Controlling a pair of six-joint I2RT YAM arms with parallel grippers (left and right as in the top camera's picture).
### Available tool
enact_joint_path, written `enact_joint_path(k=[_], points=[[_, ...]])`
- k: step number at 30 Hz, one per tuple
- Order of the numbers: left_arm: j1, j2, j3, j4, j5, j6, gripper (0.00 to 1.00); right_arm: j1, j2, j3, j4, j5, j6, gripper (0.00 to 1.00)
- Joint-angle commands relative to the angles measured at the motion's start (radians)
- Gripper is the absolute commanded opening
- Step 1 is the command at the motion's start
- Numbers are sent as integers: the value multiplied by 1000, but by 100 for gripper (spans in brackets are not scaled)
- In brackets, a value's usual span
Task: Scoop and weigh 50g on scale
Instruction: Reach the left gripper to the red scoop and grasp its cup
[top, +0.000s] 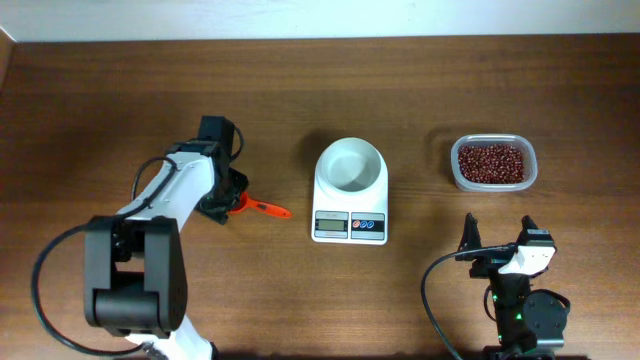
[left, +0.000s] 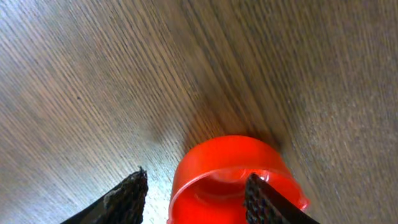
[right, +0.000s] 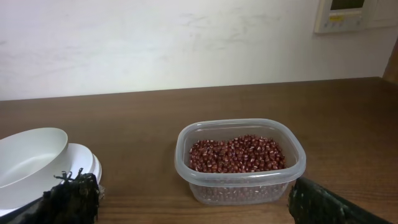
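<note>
The red scoop (top: 262, 208) lies on the table left of the scale (top: 349, 214), its handle pointing right. My left gripper (top: 230, 200) is down over the cup end and hides it from above. In the left wrist view the gripper (left: 198, 176) straddles the wall of the scoop's cup (left: 233, 158). One finger (left: 264, 199) is inside the cup. The other finger (left: 127, 196) stands outside, a gap away from the wall. The scale's white bowl (right: 31, 158) is empty. My right gripper (top: 500, 230) rests open near the front edge, facing the bean tub.
A clear plastic tub of red beans (top: 492, 163) stands to the right of the scale and shows straight ahead in the right wrist view (right: 240, 155). A white wall rises behind the table's far edge.
</note>
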Motion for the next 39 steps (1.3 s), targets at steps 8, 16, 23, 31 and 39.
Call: enact_joint_path(k=[8,16,23,31,39], points=[[4,16,-18,20,-40,-10,42,6,-5,-7,-5,1,3,99],[4,16,-75,79,-40,-11,35,6,-5,-7,-5,1,3,99],[4,16,-74,91,-40,-10,0,6,-5,-7,-5,1,3,99],[4,6,-74,78,37,25,0,6,-5,-7,-5,1,3,99],[4,-326,-72,-5,39,55,0,6,-5,-7,-5,1,3,99]])
